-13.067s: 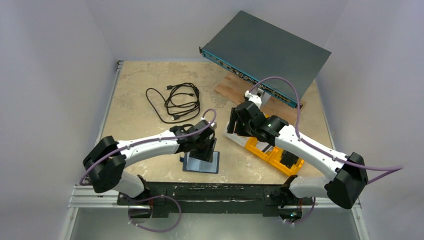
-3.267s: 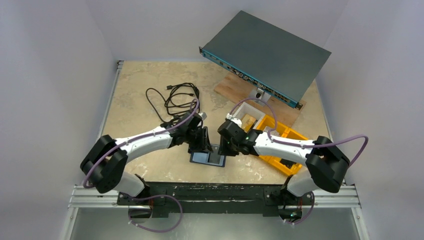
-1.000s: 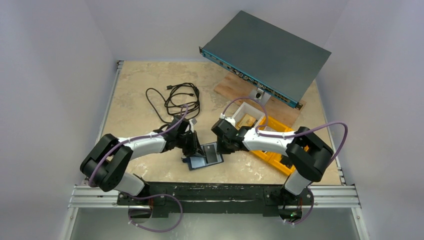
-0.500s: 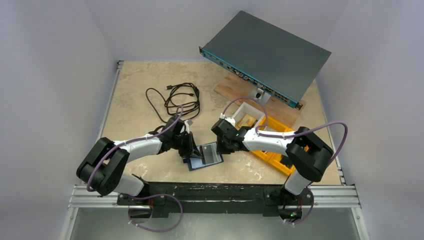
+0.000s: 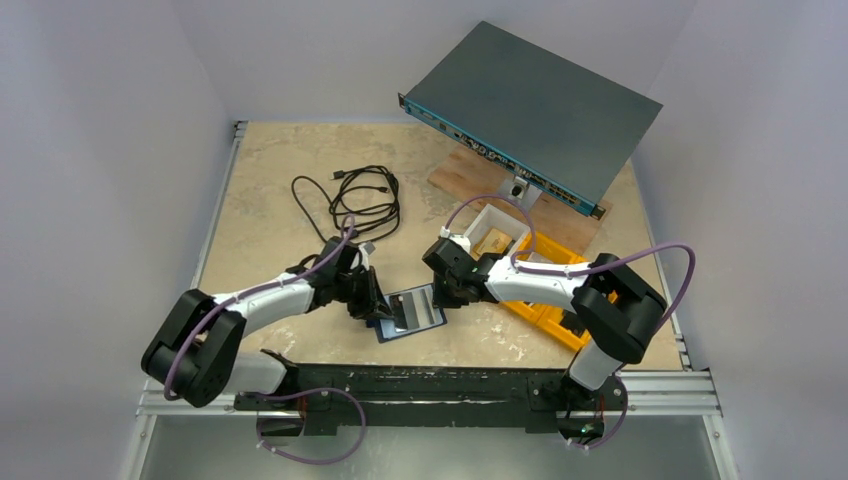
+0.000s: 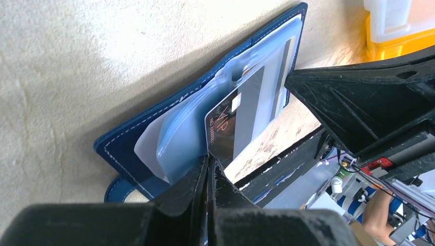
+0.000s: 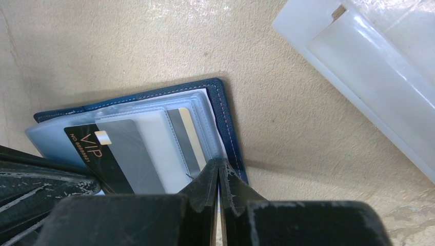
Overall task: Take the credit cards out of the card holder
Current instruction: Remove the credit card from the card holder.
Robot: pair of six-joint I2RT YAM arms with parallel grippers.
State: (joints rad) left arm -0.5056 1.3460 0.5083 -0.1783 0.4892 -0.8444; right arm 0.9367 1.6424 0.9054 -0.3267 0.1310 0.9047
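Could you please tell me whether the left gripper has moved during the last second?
Yes. The left gripper has drawn back slightly leftward, shut on the VIP card.

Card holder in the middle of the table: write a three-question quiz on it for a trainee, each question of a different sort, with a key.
1. True or false: the card holder lies folded shut.
2. The left end effector is closed on: A) the black card; B) the black cable; C) a yellow bin.
3. Which word is printed on that card?
Key: 1 false, it lies open; 2 A; 3 VIP.
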